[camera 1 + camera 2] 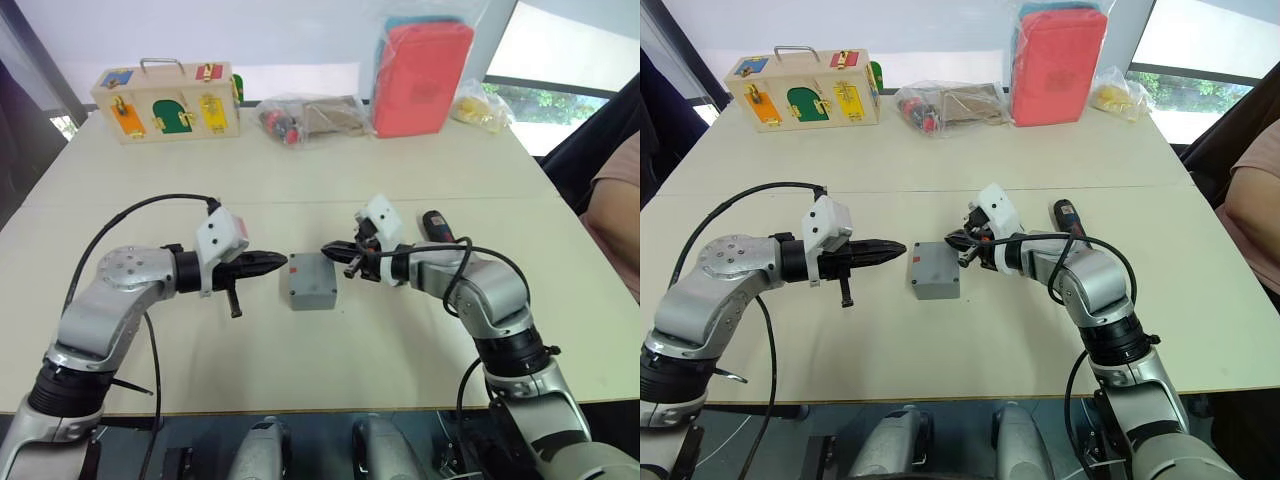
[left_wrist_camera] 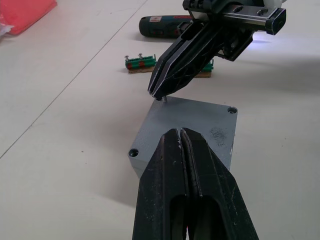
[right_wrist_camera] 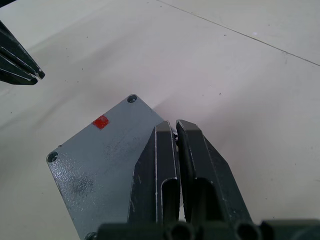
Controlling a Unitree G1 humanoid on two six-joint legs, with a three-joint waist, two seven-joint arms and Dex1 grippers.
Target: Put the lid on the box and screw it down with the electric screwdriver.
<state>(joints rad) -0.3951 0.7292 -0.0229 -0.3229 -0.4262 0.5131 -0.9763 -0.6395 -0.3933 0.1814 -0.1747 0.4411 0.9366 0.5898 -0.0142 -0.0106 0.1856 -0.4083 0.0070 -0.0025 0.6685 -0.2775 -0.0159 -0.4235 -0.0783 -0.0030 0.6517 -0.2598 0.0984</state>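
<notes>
Left hand [image 1: 283,263]: two black fingers pressed together, empty, tip just beside the left edge of the lid. Shallow square grey plastic lid [image 1: 311,279]: seated on the small grey plastic box [image 1: 313,299], centre of the counter, a red spot on its top. Right hand [image 1: 327,250]: fingers nearly together at the lid's far right corner, apparently pinching a small metal screw [image 2: 159,99] over the hole. Thick dark green and black electric screwdriver [image 1: 437,226]: lying on the counter beyond the right arm, untouched.

Risk, as judged: the screw may tilt or drop beside the hole on release; a nudge could shift the unfastened lid.

Pale beige counter [image 1: 420,170]: smooth, with a seam. Wooden latch box [image 1: 167,102], bagged items and a red pouch [image 1: 421,76] at the far edge; windows behind; a person's arm at right.
</notes>
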